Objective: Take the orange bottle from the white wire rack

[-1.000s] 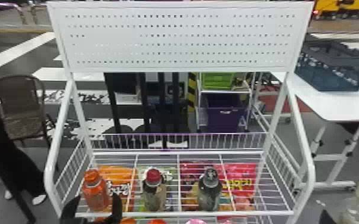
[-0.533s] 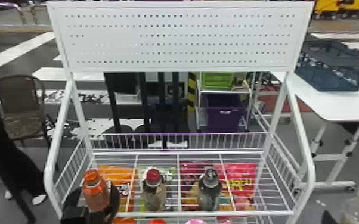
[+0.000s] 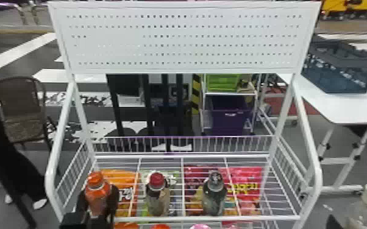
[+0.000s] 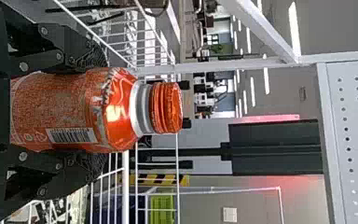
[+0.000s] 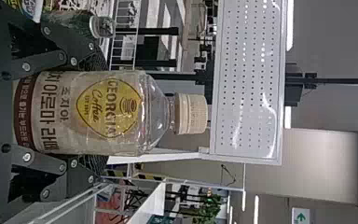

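Orange bottle (image 3: 97,195) is standing at left front of the rack (image 3: 207,218) | left hand (image 4: 95,111) is hugging both sides, likely stopping tips | right hand (image 5: 97,112) is gripping a white-capped bottle (image 5: 116,112)

Left pincer (image 3: 98,195) low at left, clamped; right pincer (image 3: 333,223) low at right, clamped.

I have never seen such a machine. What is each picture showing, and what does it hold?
It is a robot with two black arms. One camera, on its head, looks down at a white wire rack. The other two sit on its wrists; their pictures are turned sideways. On the rack stand a red-capped bottle and a dark-capped bottle; bright packets show between the wires. The left jaws are shut on the orange bottle. The right jaws hold a cream-capped bottle.
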Motion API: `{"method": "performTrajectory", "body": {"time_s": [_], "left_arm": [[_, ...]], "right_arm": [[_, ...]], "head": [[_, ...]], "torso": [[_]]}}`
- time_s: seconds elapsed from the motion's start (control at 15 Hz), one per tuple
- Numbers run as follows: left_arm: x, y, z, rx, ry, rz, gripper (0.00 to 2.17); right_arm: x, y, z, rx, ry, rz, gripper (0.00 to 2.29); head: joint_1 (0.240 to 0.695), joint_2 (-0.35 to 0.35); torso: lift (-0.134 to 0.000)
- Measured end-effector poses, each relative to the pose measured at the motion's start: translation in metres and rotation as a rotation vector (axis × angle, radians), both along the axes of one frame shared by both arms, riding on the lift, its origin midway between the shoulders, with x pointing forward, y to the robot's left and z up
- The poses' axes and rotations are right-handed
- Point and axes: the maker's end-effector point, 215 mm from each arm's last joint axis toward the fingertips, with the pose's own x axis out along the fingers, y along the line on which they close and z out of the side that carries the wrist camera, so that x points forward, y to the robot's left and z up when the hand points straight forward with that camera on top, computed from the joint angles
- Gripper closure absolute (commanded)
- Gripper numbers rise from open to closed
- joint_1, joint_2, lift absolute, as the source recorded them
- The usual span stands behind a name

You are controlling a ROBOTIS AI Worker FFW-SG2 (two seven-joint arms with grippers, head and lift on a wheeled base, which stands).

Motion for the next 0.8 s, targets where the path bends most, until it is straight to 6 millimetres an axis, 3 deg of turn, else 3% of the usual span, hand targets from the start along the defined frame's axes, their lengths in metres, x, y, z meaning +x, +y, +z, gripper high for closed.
{"method": "performTrajectory", "body": {"time_s": [0.27, 0.53, 0.8], "left_arm": [[-0.023, -0.009, 0.033, 0.005, 0.021, -0.012, 2.15], [-0.060, -0.010, 0.100, 0.011, -0.029, -0.035, 2.15], [-0.096, -0.017, 0.144, 0.031, -0.039, -0.071, 2.15]], "right_arm": [[0.004, 0.000, -0.004, 0.000, 0.017, -0.002, 0.95], [0.007, 0.000, -0.005, 0.001, 0.028, -0.003, 0.95], [0.007, 0.001, -0.004, 0.005, 0.025, 0.000, 0.95]], "head": [[0.499, 0.000], [0.499, 0.000], [0.499, 0.000]], "torso": [[0.000], [0.000], [0.000]]}}
